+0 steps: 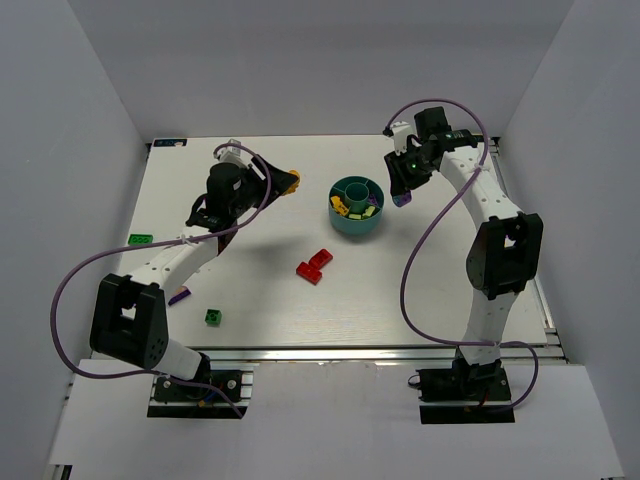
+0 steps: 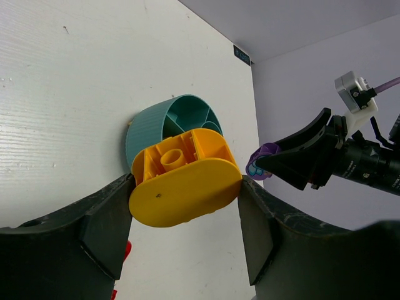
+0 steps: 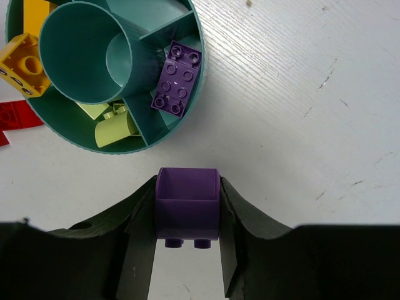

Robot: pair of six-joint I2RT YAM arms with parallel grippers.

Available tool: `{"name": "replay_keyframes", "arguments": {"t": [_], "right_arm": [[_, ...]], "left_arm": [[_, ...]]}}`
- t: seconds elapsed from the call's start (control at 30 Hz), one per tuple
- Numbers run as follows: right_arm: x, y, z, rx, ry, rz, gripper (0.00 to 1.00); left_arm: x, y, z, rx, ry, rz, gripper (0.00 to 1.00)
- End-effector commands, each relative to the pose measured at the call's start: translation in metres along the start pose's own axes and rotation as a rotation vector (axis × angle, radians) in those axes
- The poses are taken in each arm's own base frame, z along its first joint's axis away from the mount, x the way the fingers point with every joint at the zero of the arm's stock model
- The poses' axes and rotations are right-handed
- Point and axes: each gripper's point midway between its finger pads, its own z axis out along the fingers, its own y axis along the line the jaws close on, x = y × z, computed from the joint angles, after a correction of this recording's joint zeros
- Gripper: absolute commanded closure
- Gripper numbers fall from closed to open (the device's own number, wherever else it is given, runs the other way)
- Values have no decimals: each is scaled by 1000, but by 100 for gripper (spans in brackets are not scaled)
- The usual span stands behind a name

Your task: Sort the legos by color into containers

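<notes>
White tabletop [image 1: 260, 310] under us: we've got both arms reaching out, left gripper [image 2: 185, 189] clamped on a yellow-orange brick [image 2: 181, 164], right gripper [image 3: 187, 199] pinching a purple brick [image 3: 187, 211] near the teal dish [image 1: 355, 228].

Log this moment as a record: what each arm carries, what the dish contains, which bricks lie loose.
left fingers: shut on yellow-orange brick
right fingers: shut on held purple brick, beside teal dish
dish compartments: sorted purple brick; lime green pieces; yellow brick, each separate
loose on table: red bricks; dark green brick; bright green brick
</notes>
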Motion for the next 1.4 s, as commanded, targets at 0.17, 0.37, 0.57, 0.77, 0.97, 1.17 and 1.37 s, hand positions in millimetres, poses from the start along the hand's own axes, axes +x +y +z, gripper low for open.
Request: {"name": "replay_keyframes", "arguments": {"t": [0.17,0.37,0.57,0.77,0.97,1.17,1.37], "right_arm": [[-9,0,-7,4,-36,-20,100],[-18,2,-11,1,-75,-22,100],[-14,5,-11,-7,-73,-17,100],[-16,3,-12,0,-82,-21,100],[-21,1,-13,3,-100,-34,100],[-26,0,-14,4,-114,-47,100],[-33,-2,-16,6,-135,-63,100]], "left_arm": [[-6,-22,-13,72,-26,24,100],[-6,-26,-11,84,-22,25,100],[-5,-27,-9,85,-15,28,100],[-5,-29,-9,91,-16,29,100],[-1,-29,-8,93,-2,28,100],[-2,-31,-9,99,-5,31,100],[1,-30,-9,102,1,25,100]]}}
